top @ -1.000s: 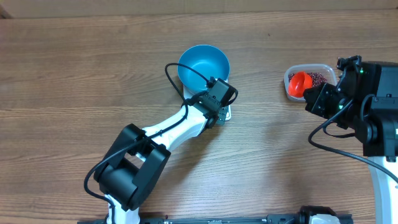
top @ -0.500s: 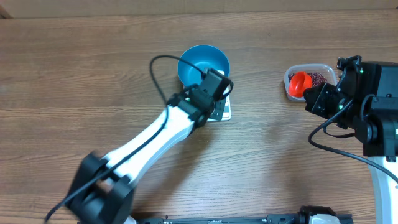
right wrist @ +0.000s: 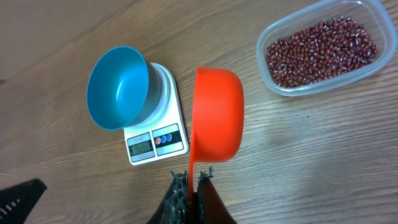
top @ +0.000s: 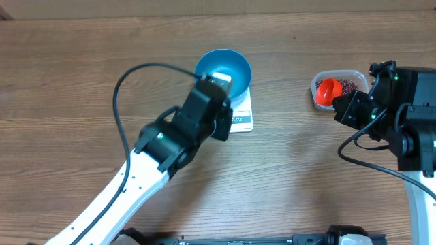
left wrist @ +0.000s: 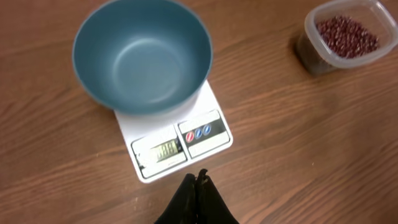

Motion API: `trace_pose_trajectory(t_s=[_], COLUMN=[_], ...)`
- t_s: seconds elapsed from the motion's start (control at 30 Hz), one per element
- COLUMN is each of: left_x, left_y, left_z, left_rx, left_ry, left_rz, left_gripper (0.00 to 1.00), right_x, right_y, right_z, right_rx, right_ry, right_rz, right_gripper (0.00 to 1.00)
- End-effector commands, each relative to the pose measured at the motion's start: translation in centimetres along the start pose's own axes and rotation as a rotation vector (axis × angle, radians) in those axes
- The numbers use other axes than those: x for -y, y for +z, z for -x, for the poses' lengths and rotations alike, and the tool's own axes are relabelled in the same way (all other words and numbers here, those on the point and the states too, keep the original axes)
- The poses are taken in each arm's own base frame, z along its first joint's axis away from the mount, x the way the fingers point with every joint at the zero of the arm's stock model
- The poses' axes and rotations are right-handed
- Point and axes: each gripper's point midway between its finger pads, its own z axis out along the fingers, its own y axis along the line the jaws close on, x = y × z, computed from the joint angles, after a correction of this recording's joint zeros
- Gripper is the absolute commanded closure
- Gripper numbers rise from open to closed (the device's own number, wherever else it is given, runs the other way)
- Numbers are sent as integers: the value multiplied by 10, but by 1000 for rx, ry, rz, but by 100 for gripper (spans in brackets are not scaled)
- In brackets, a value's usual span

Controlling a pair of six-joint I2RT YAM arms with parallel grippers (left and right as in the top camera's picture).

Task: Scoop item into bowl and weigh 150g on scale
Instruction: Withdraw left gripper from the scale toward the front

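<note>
The blue bowl stands empty on the white scale, whose display is lit. My left gripper hovers shut and empty just in front of the scale's display edge. In the overhead view the left arm covers part of the scale and the bowl. My right gripper is shut on the handle of an orange scoop, held in the air with its hollow turned away. The red-brown beans lie in a clear tub. From overhead the scoop hangs over the tub's left end.
Bare wooden tabletop surrounds the scale and the tub. The right arm's body stands at the right edge of the table. A black cable loops up from the left arm.
The left arm has risen and swung left, drawing its gripper back from the scale's front right corner and uncovering the buttons. The right arm and scoop have not moved.
</note>
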Motion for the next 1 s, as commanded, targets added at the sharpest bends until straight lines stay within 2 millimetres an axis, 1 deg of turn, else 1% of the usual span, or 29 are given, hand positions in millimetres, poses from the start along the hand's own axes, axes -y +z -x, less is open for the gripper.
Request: trace_pose_trajectory(t_s=[0.0,0.1,0.23,0.3,0.37,0.43,0.67,0.7,0.73,0.77,0.8,0.87,0.9,0.93,0.97], left_x=[-12,-21,-33,-41,-52,-59,-58,-58,-58,-58,-58,-58,-58,-58,-58], left_y=[6,5,4,7,12,16,27,28,28,28,28,28,28,28,28], left_z=[-30,-44,-61,-68,-73,-79,-89,-89,-90,-90,-89,-89,-89,-90,-90], left_rx=[-29,-19,-39,-55,-64,-83,-129,-134,-135,-135,-135,-135,-135,-135,-135], left_ry=[22,35,134,188,236,271,271,264,258,257,257,257,257,257,257], left_rz=[11,-14,-94,-120,-111,-101,-110,-109,-109,-109,-109,-109,-109,-109,-109], left_gripper=[96,96,96,96,96,96,94,87,71,59,58,52,40,16,0], right_x=[-3,-2,-1,0,0,1,1,1,1,1,1,1,1,1,1], right_y=[-7,-6,-3,-1,1,2,2,2,2,2,2,2,2,2,2], right_z=[10,10,10,10,10,10,9,9,9,9,9,9,9,9,9], right_rx=[39,32,24,18,12,9,5,5,5,5,6,5,5,5,6], right_ry=[-15,-13,-10,-8,-6,-5,-4,-4,-4,-4,-4,-4,-4,-4,-4], right_rz=[0,-3,-5,-7,-9,-11,-12,-12,-12,-12,-12,-12,-12,-12,-12], right_gripper=[96,96,96,96,96,96,96,96,96,96,96,96,96,96,96])
